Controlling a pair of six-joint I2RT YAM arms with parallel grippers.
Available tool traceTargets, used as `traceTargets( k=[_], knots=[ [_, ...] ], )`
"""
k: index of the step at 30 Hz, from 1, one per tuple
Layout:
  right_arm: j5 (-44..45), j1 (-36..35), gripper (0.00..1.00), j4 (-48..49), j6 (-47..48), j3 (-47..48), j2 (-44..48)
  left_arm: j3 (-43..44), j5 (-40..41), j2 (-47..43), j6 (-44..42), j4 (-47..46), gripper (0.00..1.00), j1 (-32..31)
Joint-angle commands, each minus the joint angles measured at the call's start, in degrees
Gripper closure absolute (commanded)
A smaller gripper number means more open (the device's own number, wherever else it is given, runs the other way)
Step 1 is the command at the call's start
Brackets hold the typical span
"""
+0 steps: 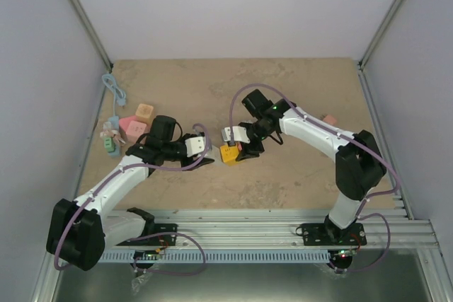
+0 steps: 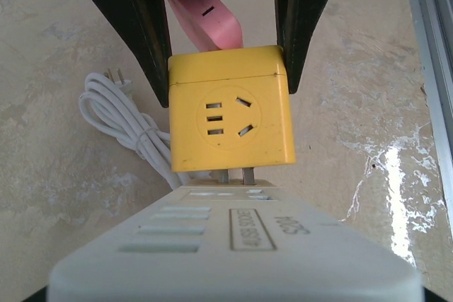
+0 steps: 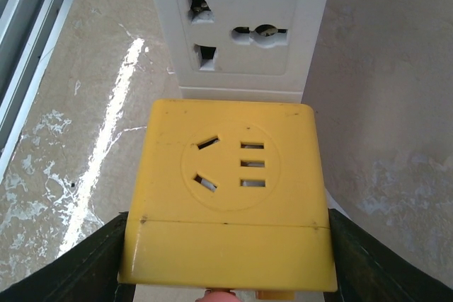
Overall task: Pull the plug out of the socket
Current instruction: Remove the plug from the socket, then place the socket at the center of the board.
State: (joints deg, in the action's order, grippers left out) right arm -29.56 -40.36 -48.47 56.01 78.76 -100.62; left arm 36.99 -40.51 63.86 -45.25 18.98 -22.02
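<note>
Yellow cube plug (image 3: 233, 175) clenched in the right hand (image 3: 226, 256), partly drawn out of the white socket strip (image 3: 237, 33).

Black fingers (image 3: 85, 266) of the right hand press on two opposite side faces of the plug. Two metal prongs (image 2: 237, 174) show bare in the narrow gap between the cube and the strip, their tips in the slots. The left hand (image 1: 200, 152) grasps the strip from the opposite side, over the beige desk (image 3: 382, 104). Beyond the plug lie a pink socket block (image 2: 205, 12) and a coiled white cable (image 2: 120, 122). More pastel blocks (image 1: 134, 126) sit near the desk's left edge.
</note>
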Motion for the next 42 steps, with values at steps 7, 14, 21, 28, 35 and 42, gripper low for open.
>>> traceTargets(
  k=[7,14,21,28,35,42],
  knots=[
    [3.23,0.48,1.00,6.49,-4.27,-4.20,3.75,-1.05,3.30,-0.80,3.26,-3.72,1.00,0.49],
    [3.92,0.44,0.99,8.14,-3.86,-7.13,5.94,-1.00,4.13,-0.21,3.90,-4.44,1.00,0.51],
    [-0.08,0.77,0.99,2.21,-1.36,-4.72,5.19,-1.33,4.09,-0.57,3.47,-4.56,1.00,0.48],
    [1.82,4.12,0.99,5.02,-2.76,-5.39,9.16,-1.45,4.99,-0.41,5.04,-5.94,1.00,0.49],
    [2.05,10.76,0.99,10.39,-3.32,-13.06,17.88,-0.73,5.66,2.11,9.17,-9.04,1.00,0.47],
    [2.31,17.14,0.99,16.74,-4.07,-22.47,29.01,2.62,17.16,8.87,17.05,-16.38,1.00,0.53]
  ],
)
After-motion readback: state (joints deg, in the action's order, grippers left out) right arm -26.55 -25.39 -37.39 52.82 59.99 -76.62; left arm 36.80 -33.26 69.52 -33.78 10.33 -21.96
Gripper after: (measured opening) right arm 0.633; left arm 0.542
